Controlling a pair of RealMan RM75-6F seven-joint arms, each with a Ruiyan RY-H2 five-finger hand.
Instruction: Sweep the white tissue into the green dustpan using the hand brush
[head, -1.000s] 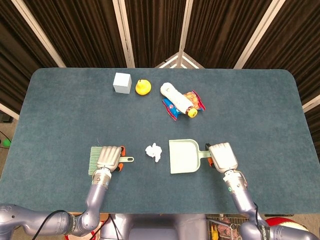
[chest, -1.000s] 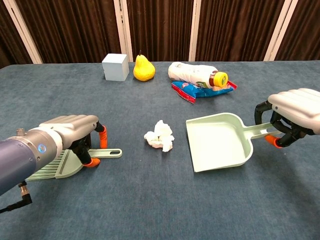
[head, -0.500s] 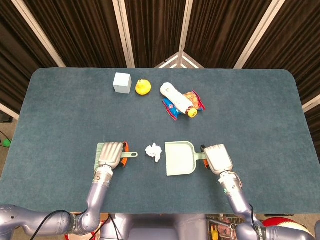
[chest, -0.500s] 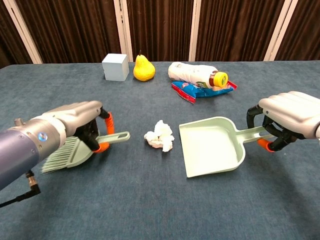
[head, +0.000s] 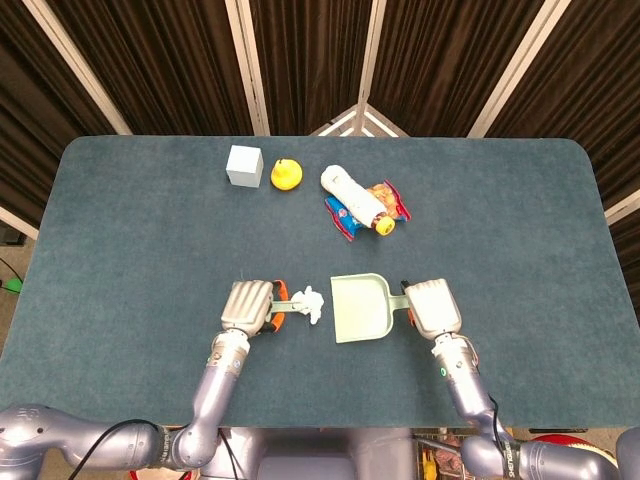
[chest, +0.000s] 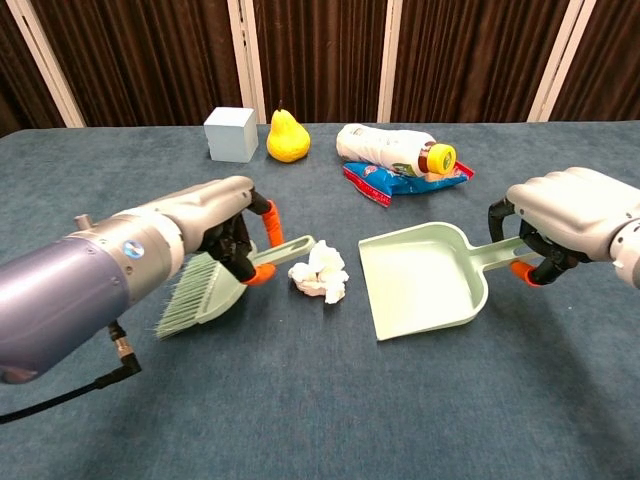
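left robot hand grasps the hand brush, its handle tip touching the white tissue near the desk's middle. right robot hand grasps the green dustpan, just beside the tissue.

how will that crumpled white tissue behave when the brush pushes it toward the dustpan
The white tissue is a loose crumpled wad, so probably very light and soft. It will likely slide or tumble easily, but may snag on the carpet-like table or deform rather than move cleanly into the green dustpan.
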